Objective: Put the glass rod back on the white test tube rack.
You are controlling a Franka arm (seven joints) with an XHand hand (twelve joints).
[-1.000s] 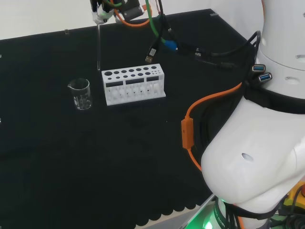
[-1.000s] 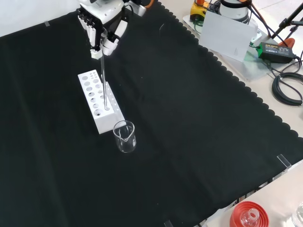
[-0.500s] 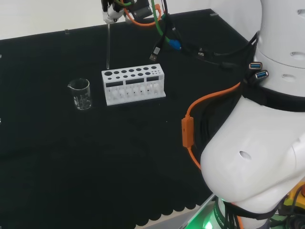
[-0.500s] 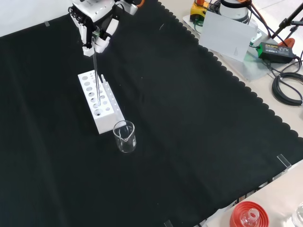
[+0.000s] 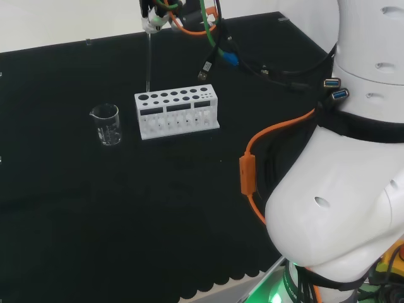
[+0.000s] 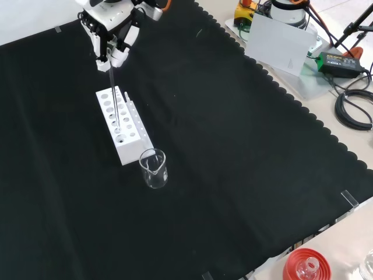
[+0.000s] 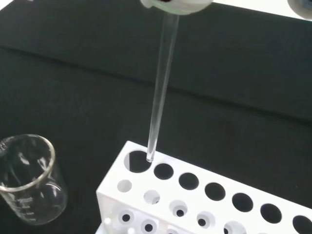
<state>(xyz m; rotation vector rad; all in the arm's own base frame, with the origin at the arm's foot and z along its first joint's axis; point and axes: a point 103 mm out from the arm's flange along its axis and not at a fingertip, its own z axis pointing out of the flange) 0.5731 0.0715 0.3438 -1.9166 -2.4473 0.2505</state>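
The hand (image 5: 153, 14) (image 6: 109, 32) hangs above the white test tube rack (image 5: 177, 112) (image 6: 125, 125) (image 7: 204, 200), its fingers pinched on the top of a clear glass rod (image 5: 148, 60) (image 6: 113, 93) (image 7: 161, 92). The rod hangs nearly upright. In the wrist view its lower tip sits at the rim of the rack's end hole, the one nearest the beaker. In the head view the rod's tip is just above the rack's left end. The rack's holes look vacant.
A small clear beaker (image 5: 108, 124) (image 6: 154, 168) (image 7: 27, 178) stands close to the rack's end, left of it in the head view. Orange and green cables (image 5: 208, 25) trail from the wrist. A red ribbed stand (image 6: 306, 265) sits at the front view's lower right edge.
The hand has carried the rod rightward in the head view, from beyond the rack's left end to over its end hole. Rack and beaker have not moved.
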